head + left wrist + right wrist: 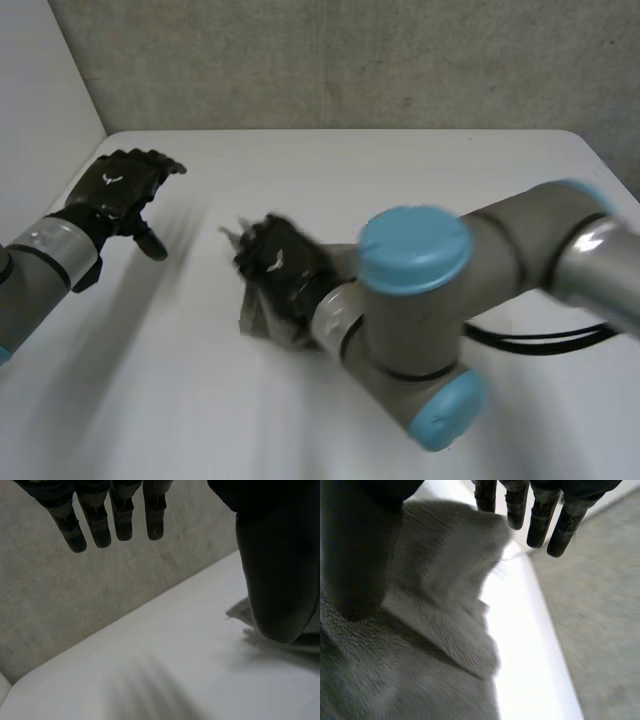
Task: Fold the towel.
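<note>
Head view: crumpled grey towel (253, 316) lies mid-table (420, 180), at four o'clock from the left hand (120, 190), which hovers open-fingered. Right hand (280, 265) is over the towel, fingers (540, 522) straight, gripping nothing.

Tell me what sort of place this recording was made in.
Probably a robotics lab or test bench, not a home: a white table, a plain grey wall behind it, and two robot arms, the right hand over a grey towel.
</note>
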You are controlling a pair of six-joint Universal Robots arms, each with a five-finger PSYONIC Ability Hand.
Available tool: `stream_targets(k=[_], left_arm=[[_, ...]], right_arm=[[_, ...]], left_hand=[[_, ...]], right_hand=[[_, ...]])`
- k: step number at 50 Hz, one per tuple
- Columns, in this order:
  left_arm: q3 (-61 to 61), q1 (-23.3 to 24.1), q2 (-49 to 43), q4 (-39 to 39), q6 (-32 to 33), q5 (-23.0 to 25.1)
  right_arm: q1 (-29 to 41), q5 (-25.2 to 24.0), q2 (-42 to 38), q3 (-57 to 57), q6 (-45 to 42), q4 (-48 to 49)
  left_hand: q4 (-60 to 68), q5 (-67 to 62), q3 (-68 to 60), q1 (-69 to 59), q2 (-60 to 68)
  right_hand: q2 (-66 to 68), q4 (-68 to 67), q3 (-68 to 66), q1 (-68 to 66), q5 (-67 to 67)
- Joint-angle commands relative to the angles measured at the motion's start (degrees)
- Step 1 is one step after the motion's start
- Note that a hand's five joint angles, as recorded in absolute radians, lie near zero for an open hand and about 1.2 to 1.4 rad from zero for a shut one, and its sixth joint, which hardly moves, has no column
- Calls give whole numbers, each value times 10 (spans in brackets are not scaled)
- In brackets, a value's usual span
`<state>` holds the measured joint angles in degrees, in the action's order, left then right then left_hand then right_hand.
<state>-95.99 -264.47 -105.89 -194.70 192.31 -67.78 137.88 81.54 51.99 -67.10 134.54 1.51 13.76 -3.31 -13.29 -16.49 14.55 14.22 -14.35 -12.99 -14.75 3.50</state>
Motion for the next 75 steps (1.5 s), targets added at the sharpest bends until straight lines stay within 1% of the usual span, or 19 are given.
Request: stream_targets(k=[1,5,8,13,19,24,28,37,39,51,54,56,58,59,61,65,67,70,75], left_arm=[[17,39,9,0,-69,2],[20,72,11,0,-101,5],[19,106,5,0,-105,1],[14,137,-6,0,-104,1],[12,171,-40,-1,-99,0],[16,178,-71,-7,-99,1],[19,179,-92,-17,-99,-1],[21,175,-131,-51,-64,-59],[21,172,-133,-46,-51,-71],[18,178,-143,-32,-48,-74],[28,171,-143,-31,-45,-89],[34,164,-143,-31,-36,-108],[36,116,-136,-31,9,-167],[36,115,-136,-31,10,-167],[25,71,-115,-29,59,-193],[-2,57,-93,-30,77,-179],[-17,55,-75,-29,62,-145],[-23,56,-67,-29,46,-126],[-20,87,-49,-29,-52,-76]], right_arm=[[-83,-5,144,-118,75,4],[-146,-22,188,-210,105,9],[-213,-87,204,-294,104,10],[-277,-135,210,-347,107,18],[-301,-169,203,-389,111,84],[-307,-172,182,-404,111,119],[-312,-172,172,-411,111,135],[-314,-172,156,-420,110,162],[-311,-172,156,-419,110,162],[-312,-170,156,-417,110,162],[-313,-169,157,-418,110,162],[-313,-168,158,-419,110,162],[-313,-167,159,-419,110,162],[-313,-167,159,-419,110,162],[-313,-166,161,-419,110,162],[-313,-165,162,-419,110,161],[-312,-165,163,-419,110,161],[-312,-165,163,-419,110,161],[-309,-163,164,-418,110,160]], left_hand=[[-38,14,33,46,-27],[-38,14,33,46,-27],[-38,12,33,44,-25],[-38,12,33,44,-25],[-38,9,33,41,-21],[-38,6,33,38,-18],[-38,-1,33,31,-11],[-38,-11,33,21,-1],[-38,-66,33,-34,54],[-38,-83,33,-52,71],[-38,-115,33,-84,103],[-38,-141,33,-109,128],[-38,-181,33,-149,168],[-38,-181,33,-149,169],[-38,-181,33,-149,169],[-38,-183,33,-151,170],[-38,-183,33,-151,170],[-38,-181,33,-149,169],[-38,-164,33,-132,152]], right_hand=[[-42,44,30,47,-35],[-42,44,30,47,-35],[-42,44,30,47,-35],[-42,44,30,47,-35],[-42,44,30,47,-35],[-42,44,30,47,-35],[-9,44,30,15,-2],[7,44,30,-2,15],[7,44,30,-2,15],[6,44,30,0,13],[7,44,30,-2,15],[6,44,30,0,13],[6,44,30,0,13],[6,44,30,0,13],[6,44,30,0,13],[6,44,30,0,13],[6,44,30,0,13],[6,44,30,0,13],[6,44,30,0,13]])
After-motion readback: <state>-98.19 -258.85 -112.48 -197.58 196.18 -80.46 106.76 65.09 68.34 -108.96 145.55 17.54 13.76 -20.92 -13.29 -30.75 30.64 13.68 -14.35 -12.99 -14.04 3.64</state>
